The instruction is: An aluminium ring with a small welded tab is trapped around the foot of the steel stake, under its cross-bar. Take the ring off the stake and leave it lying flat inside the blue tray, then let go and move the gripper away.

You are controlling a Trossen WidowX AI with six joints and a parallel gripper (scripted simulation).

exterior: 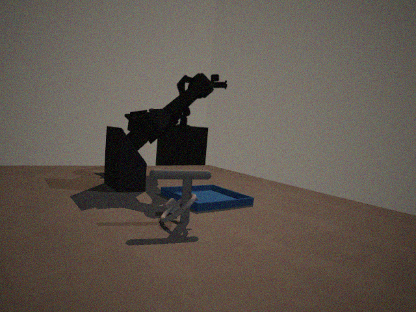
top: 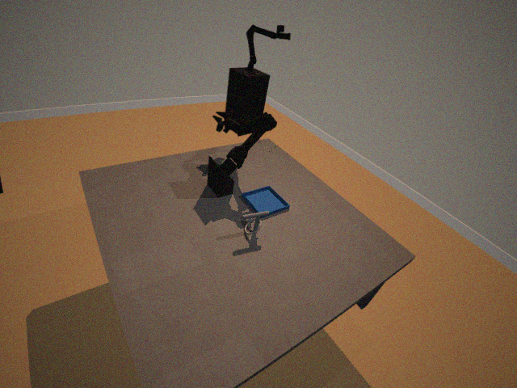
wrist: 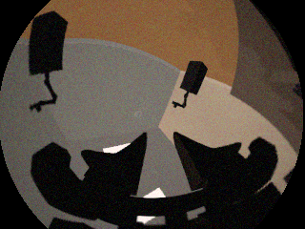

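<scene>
Fingers (top: 216,121) (exterior: 127,116): partly open, a gap between them — nothing held; raised above the bench (top: 250,301) (exterior: 234,265), well apart from the ring
Ring (top: 245,229) (exterior: 192,202): tilted around the stake's post, below the cross-bar — outside the tray
Stake (top: 255,215) (exterior: 186,188): upright on the bench, cross-bar on top
Tray (top: 266,201) (exterior: 228,204): blue, near the stake, behind it in the exterior view

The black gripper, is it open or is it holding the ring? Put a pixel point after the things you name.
Black metal gripper (top: 217,120) (wrist: 160,135): partly open, holding nothing; there is a gap between its fingers.
</scene>
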